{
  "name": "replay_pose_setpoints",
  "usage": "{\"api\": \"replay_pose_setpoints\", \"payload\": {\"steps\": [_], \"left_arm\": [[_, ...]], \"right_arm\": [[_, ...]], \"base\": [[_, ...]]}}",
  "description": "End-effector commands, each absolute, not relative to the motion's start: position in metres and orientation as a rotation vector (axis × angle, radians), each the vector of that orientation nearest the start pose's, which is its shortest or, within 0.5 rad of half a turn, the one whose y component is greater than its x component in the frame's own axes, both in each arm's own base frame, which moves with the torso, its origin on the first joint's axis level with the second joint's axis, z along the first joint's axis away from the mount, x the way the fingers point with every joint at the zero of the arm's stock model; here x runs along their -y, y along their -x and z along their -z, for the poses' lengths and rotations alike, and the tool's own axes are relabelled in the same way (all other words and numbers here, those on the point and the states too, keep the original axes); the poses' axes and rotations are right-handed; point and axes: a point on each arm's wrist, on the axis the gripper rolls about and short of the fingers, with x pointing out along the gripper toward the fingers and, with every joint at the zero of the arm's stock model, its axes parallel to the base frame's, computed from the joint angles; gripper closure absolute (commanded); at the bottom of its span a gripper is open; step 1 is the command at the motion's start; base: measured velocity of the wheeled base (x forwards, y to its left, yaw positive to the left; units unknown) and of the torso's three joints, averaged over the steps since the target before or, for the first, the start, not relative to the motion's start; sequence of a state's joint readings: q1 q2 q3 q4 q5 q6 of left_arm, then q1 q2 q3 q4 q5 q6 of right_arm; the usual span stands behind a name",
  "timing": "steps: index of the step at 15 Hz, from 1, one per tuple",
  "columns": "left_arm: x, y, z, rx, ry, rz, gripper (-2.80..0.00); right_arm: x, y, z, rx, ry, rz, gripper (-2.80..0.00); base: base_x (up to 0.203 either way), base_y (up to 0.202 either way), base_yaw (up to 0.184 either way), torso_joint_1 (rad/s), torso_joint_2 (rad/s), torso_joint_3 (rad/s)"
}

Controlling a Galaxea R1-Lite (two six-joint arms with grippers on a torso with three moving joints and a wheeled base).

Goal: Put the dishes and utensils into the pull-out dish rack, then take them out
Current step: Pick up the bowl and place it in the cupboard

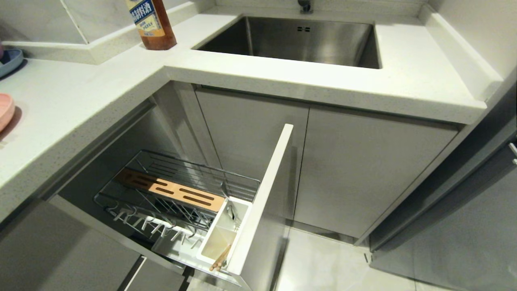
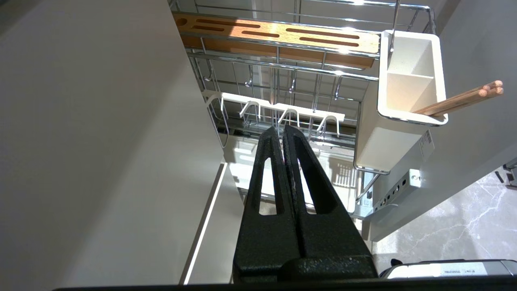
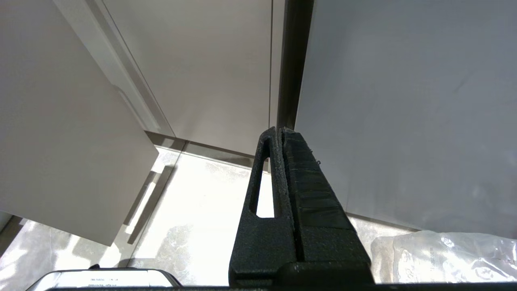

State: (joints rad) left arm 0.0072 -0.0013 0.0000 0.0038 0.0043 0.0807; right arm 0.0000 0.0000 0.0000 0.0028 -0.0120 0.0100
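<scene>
Both the left gripper (image 2: 281, 128) and right gripper (image 3: 278, 130) are being held closed and empty, below the rack (image 1: 177, 190). The chopsticks (image 1: 220, 258) are leaning out of the rack's cup (image 1: 224, 230); they are likely being left exposed to a knock.

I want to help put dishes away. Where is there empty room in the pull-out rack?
The wire basket behind the wooden strip is bare. The white cup has its far pocket free; the chopsticks fill the near one. It is crowded along the hooks in front.
</scene>
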Motion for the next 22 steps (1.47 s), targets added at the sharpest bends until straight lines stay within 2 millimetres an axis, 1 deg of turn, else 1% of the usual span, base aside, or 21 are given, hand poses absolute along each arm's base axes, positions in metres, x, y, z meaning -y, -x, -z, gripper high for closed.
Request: {"api": "replay_pose_setpoints", "payload": {"steps": [1,7,8,11,13,14,15,16,18,21,22], "left_arm": [[0.000,0.023,-0.075,-0.004,-0.079,-0.012,0.00],[0.000,0.023,-0.075,-0.001,-0.086,-0.012,0.00],[0.000,0.024,-0.079,0.021,-0.087,-0.013,0.00],[0.000,0.040,-0.122,0.171,-0.091,-0.018,0.00],[0.000,0.062,-0.163,0.255,-0.105,-0.024,0.00],[0.000,0.070,-0.181,0.274,-0.108,-0.027,0.00],[0.000,0.078,-0.207,0.294,-0.112,-0.030,0.00],[0.000,0.077,-0.233,0.282,-0.114,-0.037,0.00],[0.000,0.061,-0.275,0.243,-0.114,-0.075,0.00],[-0.003,0.036,-0.324,0.210,-0.112,-0.179,0.00],[-0.004,0.023,-0.337,0.189,-0.109,-0.232,0.00]], "right_arm": [[0.000,0.023,-0.075,-0.005,-0.009,0.011,0.00],[0.000,0.023,-0.075,-0.005,-0.009,0.012,0.00],[0.000,0.023,-0.075,-0.005,-0.009,0.012,0.00],[0.000,0.023,-0.075,-0.005,-0.011,0.012,0.00],[0.000,0.023,-0.074,-0.006,-0.009,0.011,0.00],[0.000,0.023,-0.074,-0.006,-0.009,0.012,0.00],[0.000,0.023,-0.074,-0.006,-0.010,0.011,0.00],[0.000,0.023,-0.075,-0.005,-0.011,0.012,0.00],[0.000,0.023,-0.075,-0.005,-0.010,0.012,0.00],[0.000,0.023,-0.075,-0.005,-0.010,0.011,0.00],[0.000,0.023,-0.075,-0.005,-0.011,0.011,0.00]], "base": [[0.000,0.000,0.000,0.000,0.00,0.000],[0.000,0.000,0.000,0.000,0.00,0.000],[0.000,0.000,0.000,0.000,0.00,0.000],[0.000,0.000,0.000,0.000,0.00,0.000],[0.000,0.000,0.000,0.000,0.00,0.000],[0.000,0.000,0.000,0.000,0.00,0.000],[0.000,0.000,0.000,0.000,0.00,0.000],[0.000,0.000,0.000,0.000,0.00,0.000],[0.000,0.000,0.000,0.000,0.00,0.000],[0.000,0.000,0.000,0.000,0.00,0.000],[0.000,0.000,0.000,0.000,0.00,0.000]]}}
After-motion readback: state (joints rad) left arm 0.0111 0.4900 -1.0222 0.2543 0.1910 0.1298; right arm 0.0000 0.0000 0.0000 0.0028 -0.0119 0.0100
